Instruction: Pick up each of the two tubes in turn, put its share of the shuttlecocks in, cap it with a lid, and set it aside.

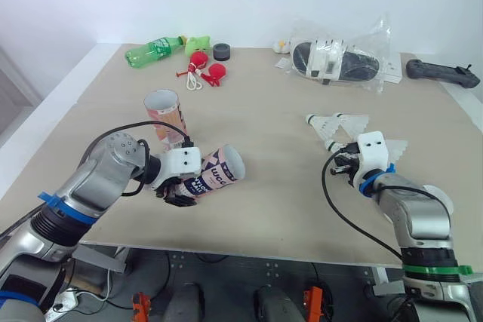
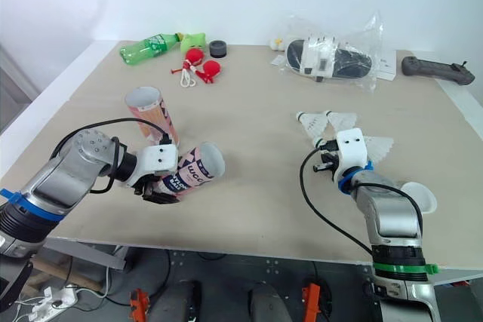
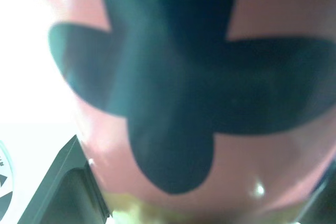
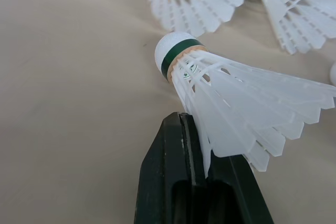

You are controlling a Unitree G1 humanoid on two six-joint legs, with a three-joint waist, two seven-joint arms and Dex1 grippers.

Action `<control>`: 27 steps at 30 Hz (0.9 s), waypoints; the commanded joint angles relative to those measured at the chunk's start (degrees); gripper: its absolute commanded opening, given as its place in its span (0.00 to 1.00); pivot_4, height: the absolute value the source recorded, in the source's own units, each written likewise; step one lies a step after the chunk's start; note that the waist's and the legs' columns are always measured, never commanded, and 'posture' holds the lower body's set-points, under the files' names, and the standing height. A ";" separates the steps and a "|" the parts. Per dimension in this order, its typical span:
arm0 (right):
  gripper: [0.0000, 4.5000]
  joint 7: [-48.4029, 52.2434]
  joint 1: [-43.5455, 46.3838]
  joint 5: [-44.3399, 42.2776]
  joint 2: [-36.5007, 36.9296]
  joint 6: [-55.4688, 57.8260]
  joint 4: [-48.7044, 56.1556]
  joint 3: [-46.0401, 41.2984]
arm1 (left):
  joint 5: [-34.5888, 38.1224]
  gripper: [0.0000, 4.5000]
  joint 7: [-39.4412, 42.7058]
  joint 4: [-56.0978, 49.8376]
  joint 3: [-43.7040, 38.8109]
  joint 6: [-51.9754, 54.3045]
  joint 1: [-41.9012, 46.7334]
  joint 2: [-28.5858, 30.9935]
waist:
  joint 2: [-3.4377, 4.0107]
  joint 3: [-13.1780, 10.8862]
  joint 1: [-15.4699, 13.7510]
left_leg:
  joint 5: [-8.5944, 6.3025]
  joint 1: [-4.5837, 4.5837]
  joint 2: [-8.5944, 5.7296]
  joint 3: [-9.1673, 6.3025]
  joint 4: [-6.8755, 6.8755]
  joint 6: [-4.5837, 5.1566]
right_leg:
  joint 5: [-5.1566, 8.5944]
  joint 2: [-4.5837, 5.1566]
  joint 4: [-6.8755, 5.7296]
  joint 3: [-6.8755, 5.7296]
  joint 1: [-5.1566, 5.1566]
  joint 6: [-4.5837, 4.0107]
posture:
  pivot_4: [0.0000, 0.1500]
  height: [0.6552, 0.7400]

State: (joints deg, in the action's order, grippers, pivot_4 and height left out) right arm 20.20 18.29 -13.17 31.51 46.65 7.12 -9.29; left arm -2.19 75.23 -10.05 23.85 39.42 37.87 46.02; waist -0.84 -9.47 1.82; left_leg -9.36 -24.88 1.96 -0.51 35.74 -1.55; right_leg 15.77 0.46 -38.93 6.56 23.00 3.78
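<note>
Two tubes on the table (image 1: 287,186), both with their mouths open. The upright tube (image 1: 164,115) stands on the left side, just behind my left arm. The tilted tube (image 1: 215,173) is in my left gripper (image 1: 175,195), which is clamped around its lower body from above. It lies nearly on its side, with its mouth facing the right half of the table.

I judge the tube light and stiff but thin-walled, and its printed skin looks slick. The hold belongs at mid-body, firm enough to stop it rolling and no harder, or the wall will dent.

My right gripper (image 4: 202,129) is pinched together on one shuttlecock (image 4: 236,98), low over the table. The fingertips bite the white skirt partway along its side. The green-banded cork points away from the fingers, so it is free to lead into a tube.

The shuttlecock looks almost weightless, and its skirt is thin and springy, easily creased. A light pinch will do; I think closer to the cork would be sturdier.

The tube mouth and the held shuttlecock are well apart, with bare tabletop between them. The loose shuttlecocks (image 1: 336,122) lie just beyond my right gripper.
</note>
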 commanded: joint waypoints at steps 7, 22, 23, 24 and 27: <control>0.01 20.90 -3.19 -13.86 16.41 2.99 27.98 -3.74 | -0.03 0.73 -0.22 0.70 2.67 0.93 -1.39 -0.73 | 0.12 -0.03 0.21 | 0.00 -0.07 -0.06 -0.09 0.01 0.00 | 0.05 0.00 0.00 -0.01 0.03 -0.01 | 1.00 1.00; 0.01 28.02 20.17 -9.53 15.50 0.80 29.85 25.97 | -0.47 0.73 -1.00 1.44 3.09 0.67 -1.19 -2.30 | -0.05 -0.04 -0.22 | 0.01 -0.09 -0.34 0.13 0.04 0.01 | 0.37 0.64 0.14 -0.22 -0.07 0.08 | 1.00 1.00; 0.01 27.73 20.59 -8.85 14.27 0.64 29.72 27.51 | -0.45 0.73 -1.09 1.06 3.07 0.91 -1.43 -2.29 | -0.05 -0.04 -0.31 | 0.01 -0.25 -0.35 0.12 0.06 0.02 | 0.36 0.64 0.14 -0.22 -0.11 0.10 | 1.00 1.00; 0.01 27.61 21.03 -8.09 13.35 0.44 29.59 28.86 | -0.40 0.73 -1.18 0.68 3.01 1.20 -1.65 -2.31 | -0.06 -0.04 -0.36 | 0.01 -0.28 -0.36 0.12 0.06 0.02 | 0.32 0.64 0.14 -0.22 -0.11 0.15 | 1.00 1.00; 0.01 28.01 21.89 -6.97 11.77 0.17 29.20 30.27 | -0.30 0.73 -1.46 0.09 2.94 1.76 -1.94 -2.39 | -0.07 -0.03 -0.47 | 0.01 -0.29 -0.37 0.06 0.06 0.02 | 0.23 0.62 0.12 -0.25 -0.12 0.33 | 1.00 1.00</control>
State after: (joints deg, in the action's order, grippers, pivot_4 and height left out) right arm 47.70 39.25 -20.40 43.73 48.05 35.62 20.51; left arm -2.24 74.26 -10.76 23.85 40.10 37.91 44.23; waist -0.92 -9.50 1.34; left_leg -9.34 -25.17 1.60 -0.50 35.80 -1.54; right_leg 16.02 1.07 -38.80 6.24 22.85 4.12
